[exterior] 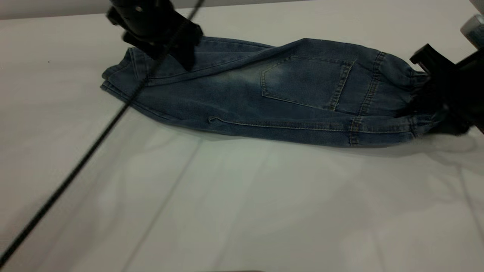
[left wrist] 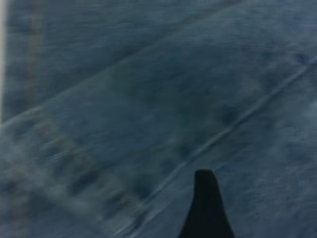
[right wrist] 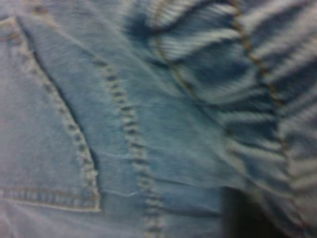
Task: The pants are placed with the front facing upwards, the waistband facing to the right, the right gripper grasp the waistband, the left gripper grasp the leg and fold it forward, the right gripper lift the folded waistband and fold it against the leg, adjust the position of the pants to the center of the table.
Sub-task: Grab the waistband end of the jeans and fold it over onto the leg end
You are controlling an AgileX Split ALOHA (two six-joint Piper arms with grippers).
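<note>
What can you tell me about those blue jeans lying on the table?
The pants are short, faded blue denim with tan stitching, folded lengthwise into one long strip so a back patch pocket faces up. They lie flat on the white table, toward its far side. The gathered elastic waistband points right, where the right end effector meets it; the leg hems point left, under the left end effector. The right one is closing on the cloth; the left one is open and holds nothing.

The white table carries folded denim pants.
</note>
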